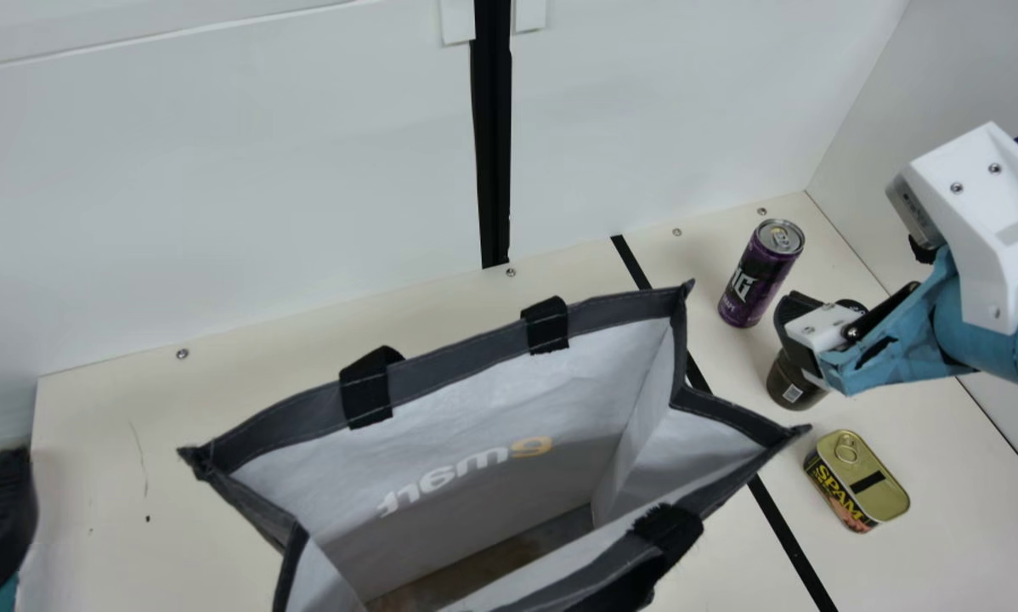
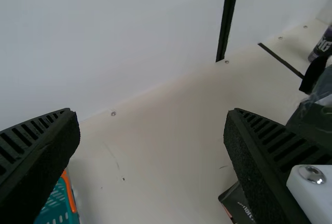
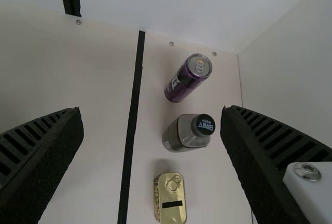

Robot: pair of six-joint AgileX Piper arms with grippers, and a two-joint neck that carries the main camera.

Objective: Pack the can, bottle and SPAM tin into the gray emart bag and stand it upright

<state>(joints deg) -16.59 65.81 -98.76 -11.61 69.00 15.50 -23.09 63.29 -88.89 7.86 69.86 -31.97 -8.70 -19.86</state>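
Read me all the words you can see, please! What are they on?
"SPAM": the tin, on its side.
"emart": inside the bag, running right to left.
Can: big letters, but part of the word is turned away.
Bottle: writing on its cap and a little label, too small to read.
Dark printed thing by the left gripper: writing partly hidden.

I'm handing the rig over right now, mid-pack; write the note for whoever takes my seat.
Left pincer: open, empty, left of the bag.
Right pincer: open, empty, over the table's right side by the bottle.
Items: can, bottle and SPAM tin are on the table, right of the bag, bottle between the other two.
Done: bag stands with its mouth open.
Left: pack all three, then make sure the bag is upright.
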